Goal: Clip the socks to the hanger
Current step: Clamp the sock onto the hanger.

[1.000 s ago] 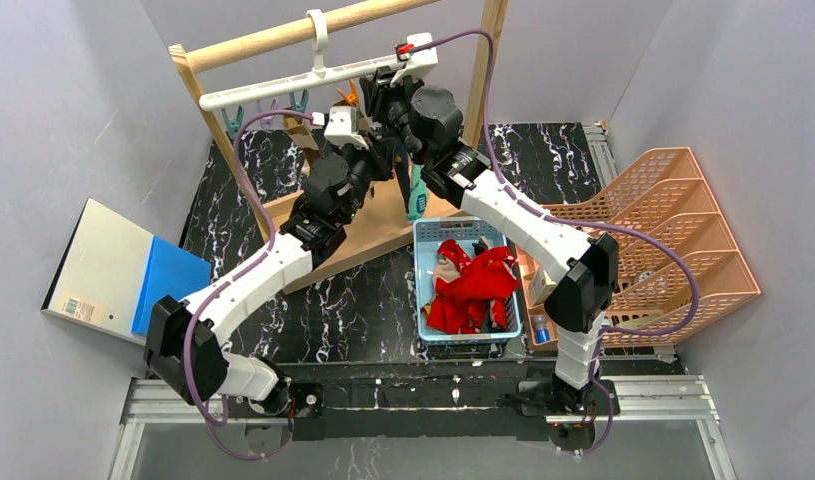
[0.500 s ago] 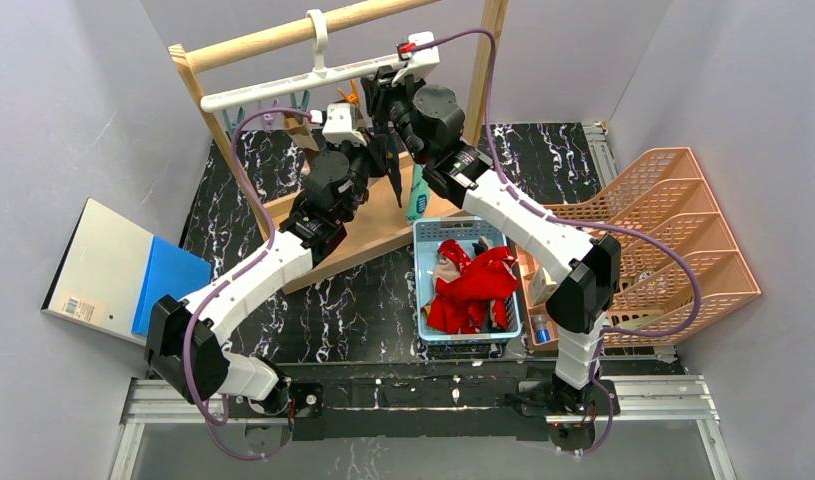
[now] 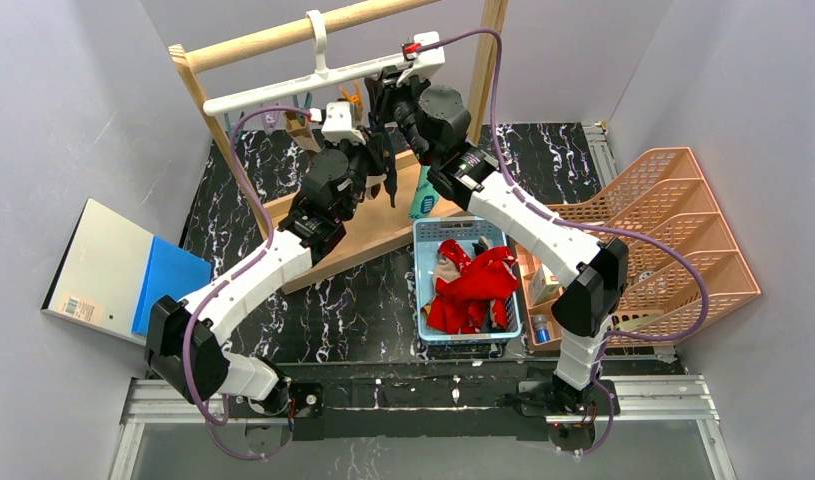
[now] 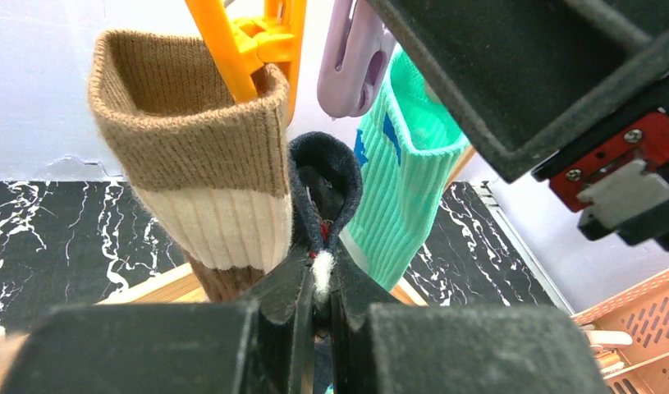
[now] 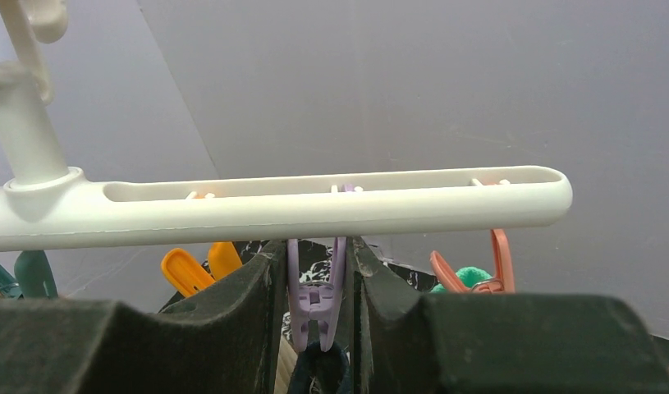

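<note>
The white hanger [image 3: 283, 92] hangs by its hook from the wooden rail; its bar [image 5: 314, 201] crosses the right wrist view. My right gripper [image 5: 317, 295] is shut on the handles of a purple clip [image 5: 317, 283], squeezing them. My left gripper [image 4: 318, 283] is shut on a dark navy sock [image 4: 324, 176] and holds its cuff up just under that clip [image 4: 351, 57]. A brown-and-beige sock [image 4: 195, 156] hangs from an orange clip [image 4: 240, 41]. A teal-green sock [image 4: 400, 180] hangs from a pink clip [image 5: 470, 271]. Red socks [image 3: 471, 285] lie in a basket.
The wooden rack [image 3: 283, 35] stands on a wooden base [image 3: 383, 225]. A blue basket [image 3: 420, 270] sits right of centre. An orange tiered tray [image 3: 683, 240] stands at the right. A white and blue box [image 3: 113, 265] lies at the left.
My left gripper has kept the navy sock close to the purple clip. My right gripper has barely moved.
</note>
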Robot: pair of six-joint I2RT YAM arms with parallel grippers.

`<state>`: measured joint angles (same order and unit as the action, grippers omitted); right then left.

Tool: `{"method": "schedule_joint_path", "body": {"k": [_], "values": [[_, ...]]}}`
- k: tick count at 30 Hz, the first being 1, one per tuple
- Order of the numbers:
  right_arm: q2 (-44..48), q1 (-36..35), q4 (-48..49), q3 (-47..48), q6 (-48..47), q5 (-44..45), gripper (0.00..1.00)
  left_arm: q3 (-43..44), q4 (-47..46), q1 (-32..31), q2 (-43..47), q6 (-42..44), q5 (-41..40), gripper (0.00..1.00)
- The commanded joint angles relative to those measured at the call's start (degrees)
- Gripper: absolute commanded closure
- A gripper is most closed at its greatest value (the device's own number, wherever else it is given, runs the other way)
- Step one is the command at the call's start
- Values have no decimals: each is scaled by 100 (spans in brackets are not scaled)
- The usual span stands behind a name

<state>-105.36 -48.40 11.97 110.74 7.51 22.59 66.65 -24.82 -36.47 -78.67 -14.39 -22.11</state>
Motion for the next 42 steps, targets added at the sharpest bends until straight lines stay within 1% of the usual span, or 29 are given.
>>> {"method": "schedule_joint_path", "body": {"k": [1,24,42], "values": [[349,-2,349,-46,-59,51,99,263,-46,43,121,98,-193,100],[402,-1,412,-170,-246,159,99,380,19,43,265,311,-354,100],[424,-2,412,-298,-198,141,99,460,-56,43,348,261,-247,100]]}}
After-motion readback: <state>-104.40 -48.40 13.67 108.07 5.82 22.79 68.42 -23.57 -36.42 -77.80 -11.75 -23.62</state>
